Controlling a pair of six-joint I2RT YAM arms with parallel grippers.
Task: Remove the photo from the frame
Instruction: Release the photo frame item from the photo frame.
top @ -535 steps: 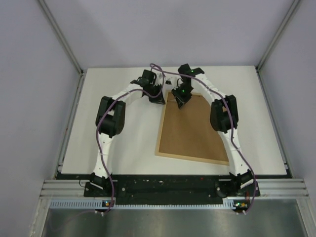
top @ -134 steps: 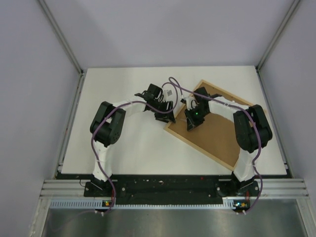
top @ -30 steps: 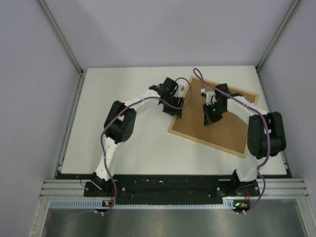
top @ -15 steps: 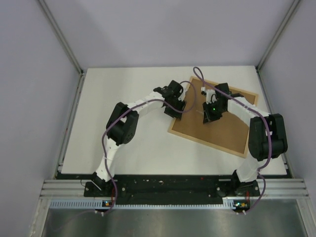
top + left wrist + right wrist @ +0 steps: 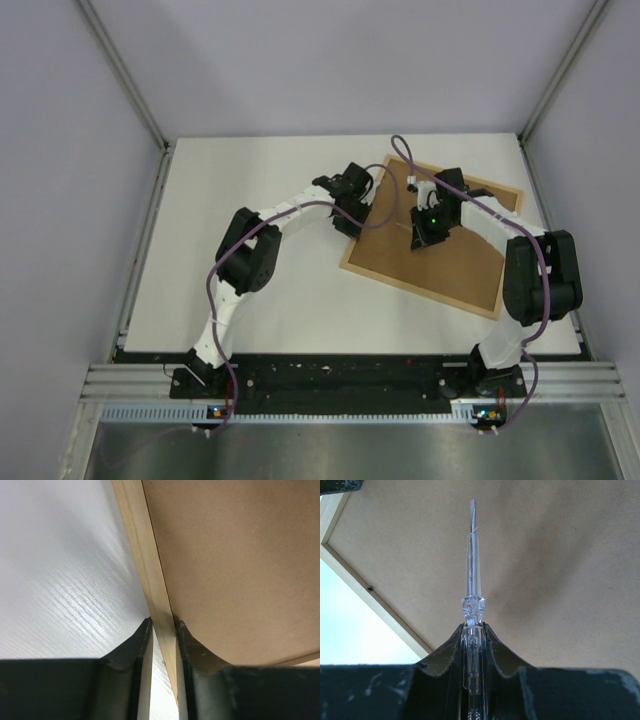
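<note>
The frame (image 5: 445, 268) lies face down on the table at the right, its brown fibreboard back up inside a light-wood rim. The photo is hidden under it. My left gripper (image 5: 347, 218) is at the frame's left edge; in the left wrist view (image 5: 163, 623) its fingers are shut on the wood rim (image 5: 142, 555), one finger on the table side and one on the fibreboard (image 5: 235, 555). My right gripper (image 5: 420, 240) is over the board's upper middle, shut on a clear-handled screwdriver (image 5: 471, 560) whose tip points at the board (image 5: 560, 555).
White table surface (image 5: 240, 200) lies left of the frame. Grey booth walls stand on three sides, with metal rails at the table's edges. The frame's right corner lies near the table's right edge (image 5: 550, 230).
The frame has turned and shifted toward the back right since the earliest frames. In the last second my left gripper stayed at the frame's rim; the right gripper barely moved.
</note>
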